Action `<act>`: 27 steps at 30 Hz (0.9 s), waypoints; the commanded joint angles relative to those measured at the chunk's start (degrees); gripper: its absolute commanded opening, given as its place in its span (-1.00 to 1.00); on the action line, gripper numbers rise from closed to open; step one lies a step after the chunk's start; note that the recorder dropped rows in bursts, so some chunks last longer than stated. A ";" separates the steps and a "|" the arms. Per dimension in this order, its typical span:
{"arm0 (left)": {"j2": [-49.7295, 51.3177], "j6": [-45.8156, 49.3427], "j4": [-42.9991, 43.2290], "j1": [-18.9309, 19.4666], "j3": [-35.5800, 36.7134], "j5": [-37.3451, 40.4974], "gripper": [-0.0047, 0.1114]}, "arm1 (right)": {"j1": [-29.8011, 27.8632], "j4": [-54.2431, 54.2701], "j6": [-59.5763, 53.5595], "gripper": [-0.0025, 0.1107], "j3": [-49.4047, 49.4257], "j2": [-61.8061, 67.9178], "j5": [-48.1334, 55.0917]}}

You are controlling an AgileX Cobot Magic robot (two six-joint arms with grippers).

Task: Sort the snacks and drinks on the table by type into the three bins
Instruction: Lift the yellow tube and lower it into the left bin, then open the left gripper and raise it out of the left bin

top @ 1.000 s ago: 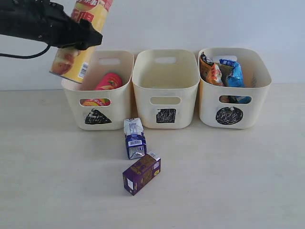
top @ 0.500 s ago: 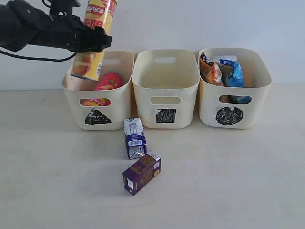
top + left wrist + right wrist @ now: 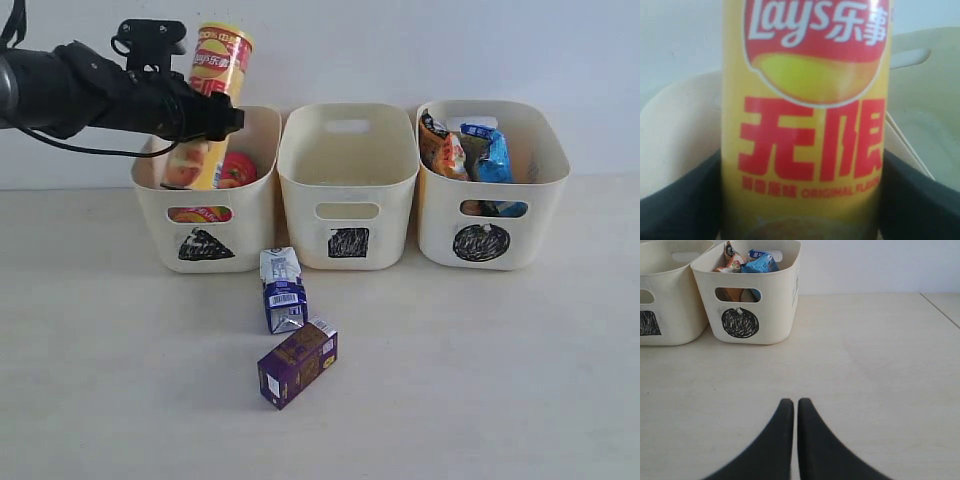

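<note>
Purple carton (image 3: 297,362) lies on its side nearest the worktop's (image 3: 500,400) front edge, with the blue-white carton (image 3: 282,290) just behind it. The right hand (image 3: 795,410) is closed, low over bare worktop in front of the circle bin (image 3: 540,220), which holds packets (image 3: 470,150). Along the back edge, the square bin (image 3: 348,195) stands mid-row. The left hand (image 3: 205,115) grips the tilted yellow tube (image 3: 222,60), whose lower end is inside the triangle bin (image 3: 150,230) beside the pink tube (image 3: 236,168).

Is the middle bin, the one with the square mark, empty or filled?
Empty, as far as shown: the middle bin shows only bare cream walls inside and through its handle slot. Its floor is hidden.
</note>
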 commanded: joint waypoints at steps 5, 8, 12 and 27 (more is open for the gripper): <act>0.12 -1.34 -0.51 -0.18 -0.43 0.89 0.45 | -0.06 -0.03 0.00 -0.96 0.21 -0.32 -0.27; 0.12 -2.33 -0.51 -0.18 -0.43 1.01 0.55 | -0.06 -0.17 0.00 -0.96 0.21 -0.32 -0.64; -0.03 -2.51 -0.51 -0.18 -0.43 2.26 0.58 | -0.06 -0.17 0.00 -0.96 0.21 -0.32 -0.43; -6.81 -2.51 6.64 -0.18 -0.43 15.00 0.06 | -0.06 -0.17 0.00 -0.96 0.21 -0.32 -0.43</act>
